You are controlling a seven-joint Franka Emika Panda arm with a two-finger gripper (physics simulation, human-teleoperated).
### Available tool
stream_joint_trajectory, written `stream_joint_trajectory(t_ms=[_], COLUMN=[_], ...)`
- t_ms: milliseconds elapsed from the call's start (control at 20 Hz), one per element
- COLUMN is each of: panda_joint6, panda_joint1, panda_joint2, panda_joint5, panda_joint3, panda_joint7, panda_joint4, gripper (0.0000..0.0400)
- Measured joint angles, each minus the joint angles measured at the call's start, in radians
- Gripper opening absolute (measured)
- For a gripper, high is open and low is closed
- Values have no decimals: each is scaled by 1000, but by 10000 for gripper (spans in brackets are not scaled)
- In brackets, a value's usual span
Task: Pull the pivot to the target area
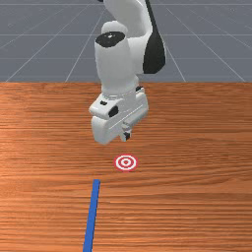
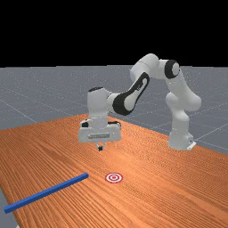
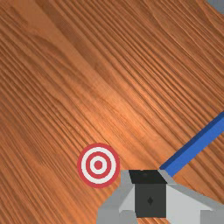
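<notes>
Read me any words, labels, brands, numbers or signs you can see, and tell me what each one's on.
No readable words, brands or numbers.
Sign: red-and-white bullseye, the target, on the table.
Sign: small diamond, on the black tip piece.
Pale marks on the arm's dark link: too small to read.

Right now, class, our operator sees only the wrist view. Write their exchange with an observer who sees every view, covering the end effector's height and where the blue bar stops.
Operator: Is the end effector down on the table?
Observer: No. In the far view, it hangs above the surface.
Operator: The blue bar runs out of my picture. Where does it stop?
Observer: Its far end reaches the table's edge, at the far view's left.
</notes>
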State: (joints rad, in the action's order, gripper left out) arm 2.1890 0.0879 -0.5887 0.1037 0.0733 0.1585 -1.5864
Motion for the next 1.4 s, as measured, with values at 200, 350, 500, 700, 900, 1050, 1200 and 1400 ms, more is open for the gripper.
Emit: stream_joint_trajectory(t_ms=[200,350,500,700,900,1050,1200,1400], panda_joint6=[-23,-46,62,-72,-66,109,93,48], panda_joint1=[1,-3,-1,-13,-12,-48,-15,18], panda_joint2=[-119,-183,-202,-319,-306,-186,-188,-203], panda_joint5=[-1,-5,0,-15,-14,30,25,-8], panda_joint3=[8,7,12,-1,-2,-53,-32,10], panda_joint7=[25,22,38,11,11,-214,-113,85], panda_joint4=[189,292,268,404,350,118,127,160], gripper=[0,0,0,0,0,0,0,0])
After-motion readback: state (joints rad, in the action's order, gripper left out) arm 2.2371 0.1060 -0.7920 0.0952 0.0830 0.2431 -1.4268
